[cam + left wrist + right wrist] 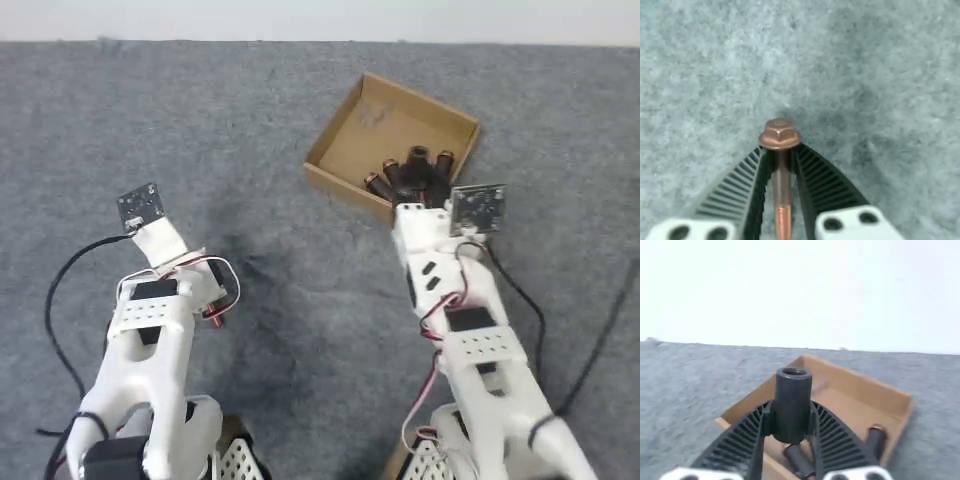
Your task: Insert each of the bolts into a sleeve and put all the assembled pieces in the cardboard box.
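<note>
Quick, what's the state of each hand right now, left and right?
Left hand: closed on a copper-coloured hex-head metal bolt.
Right hand: closed on a black cylindrical metal sleeve.

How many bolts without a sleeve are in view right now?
1. The bolt is clamped in the left gripper over the grey mat. The sleeved pieces lie in the cardboard box; the right arm may hide more.
</note>
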